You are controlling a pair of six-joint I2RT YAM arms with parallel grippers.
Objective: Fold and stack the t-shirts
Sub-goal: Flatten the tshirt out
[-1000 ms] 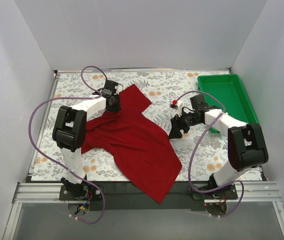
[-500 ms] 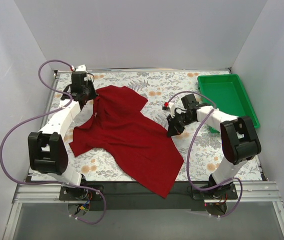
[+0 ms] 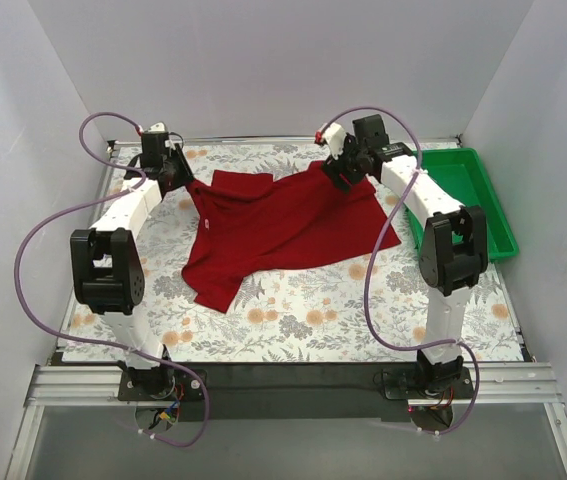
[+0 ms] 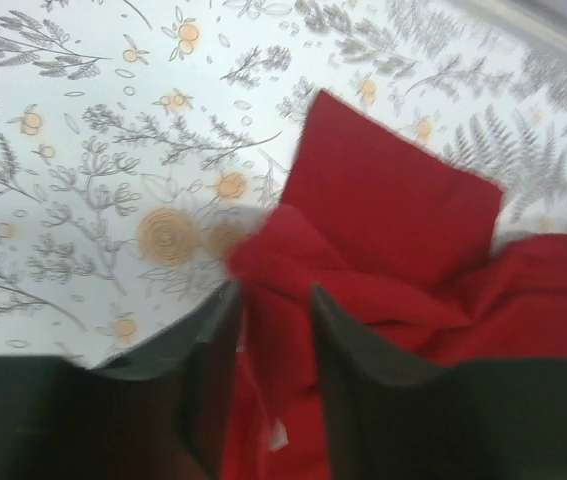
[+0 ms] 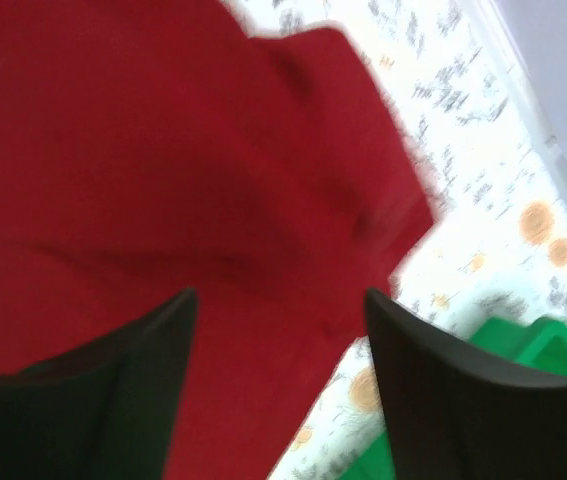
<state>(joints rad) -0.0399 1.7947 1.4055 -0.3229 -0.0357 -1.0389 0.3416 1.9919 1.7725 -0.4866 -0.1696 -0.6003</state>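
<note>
1. The shirt (image 3: 283, 225) is soft, light and limp. I judge it will sag and bunch wherever unsupported, so hems and shoulder seams are my pinch spots.
2. It lies rumpled on the table (image 3: 293, 320), running from the left claw (image 4: 273, 295) across to beneath the right claw (image 5: 281, 295).
3. The left claw is opening on a bunched edge.
4. The right claw's fingers stand apart, with cloth below.
5. Both arms reach far forward, wrists tipped down.

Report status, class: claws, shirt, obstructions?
Left claw opening on t-shirt. Right claw open over it. Spread out, not yet folded. Green tray beside, not blocking.
</note>
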